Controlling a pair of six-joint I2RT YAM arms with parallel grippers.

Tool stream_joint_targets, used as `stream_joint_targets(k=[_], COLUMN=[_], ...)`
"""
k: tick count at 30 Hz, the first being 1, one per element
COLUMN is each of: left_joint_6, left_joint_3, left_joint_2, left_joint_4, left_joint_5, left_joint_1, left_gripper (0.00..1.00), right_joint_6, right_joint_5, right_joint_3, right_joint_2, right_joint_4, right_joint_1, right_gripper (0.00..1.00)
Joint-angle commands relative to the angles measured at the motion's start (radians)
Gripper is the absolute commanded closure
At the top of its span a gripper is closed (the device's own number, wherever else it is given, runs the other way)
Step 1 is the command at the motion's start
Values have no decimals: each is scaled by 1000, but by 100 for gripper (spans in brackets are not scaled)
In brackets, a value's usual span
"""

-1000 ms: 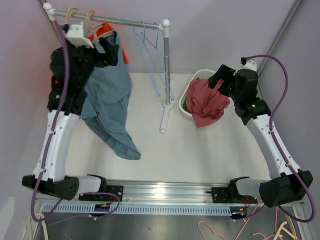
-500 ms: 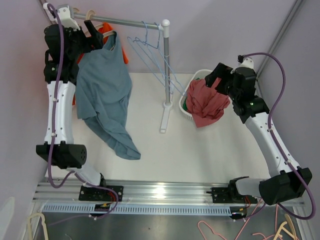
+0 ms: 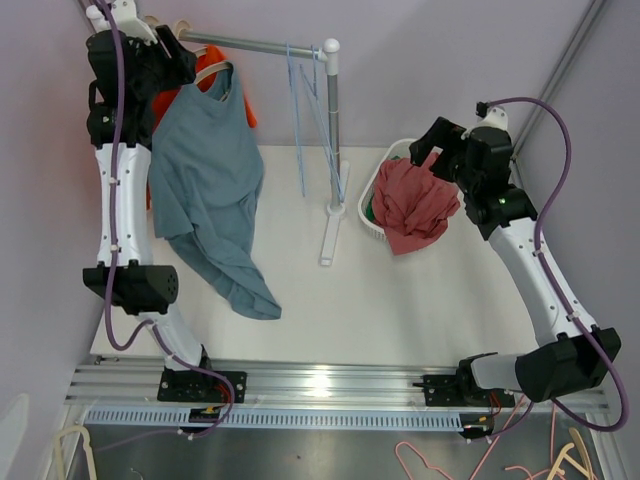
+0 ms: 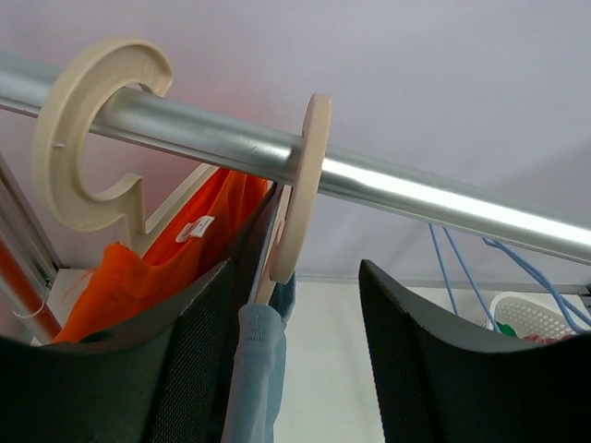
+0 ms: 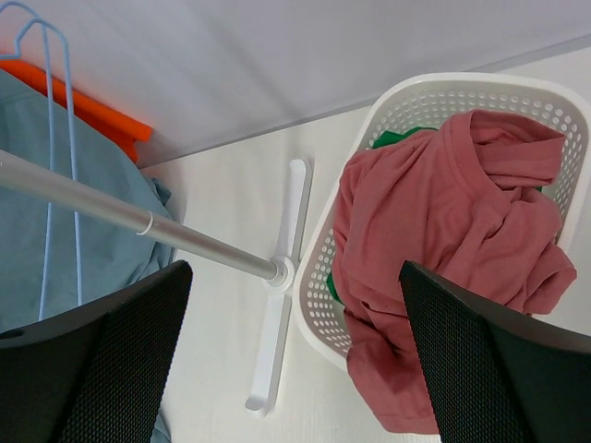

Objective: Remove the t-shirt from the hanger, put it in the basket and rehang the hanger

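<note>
The left hand [image 4: 295,277] is up by the rail [image 4: 397,189]. Its fingers are apart, one on each side of the cream hanger [image 4: 300,175]. The blue t-shirt [image 3: 205,170] hangs on that hanger, and its bottom end lies on the bench [image 3: 400,300]. The right hand [image 5: 294,272] has its fingers wide apart, up by the basket [image 5: 434,85] with a red shirt [image 5: 434,212] in it.
</note>
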Motion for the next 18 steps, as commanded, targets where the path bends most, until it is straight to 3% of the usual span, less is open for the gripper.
stream_joint_targets(k=[1,9,12,13,14,17,18], left_joint_6=[-14,-24,-22,-22,-19,-16,-16], left_joint_3=[44,64,67,63,69,96,124], left_joint_2=[32,83,89,89,89,97,98], left_joint_4=[16,0,4,4,6,1,-3], left_joint_5=[28,40,37,37,35,31,40], left_joint_1=[9,9,9,9,9,9,9], left_gripper=[39,38,46,52,68,100,99], right_joint_6=[-2,-3,-5,-5,-3,-3,-3], right_joint_5=[-8,-25,-28,-33,-33,-39,-39], right_joint_3=[41,35,29,27,27,24,24], right_joint_2=[15,18,13,12,12,9,9], right_joint_4=[38,38,42,44,44,45,44], right_joint_1=[-7,-26,-30,-32,-35,-40,-41], right_gripper=[1,1,0,0,1,0,1])
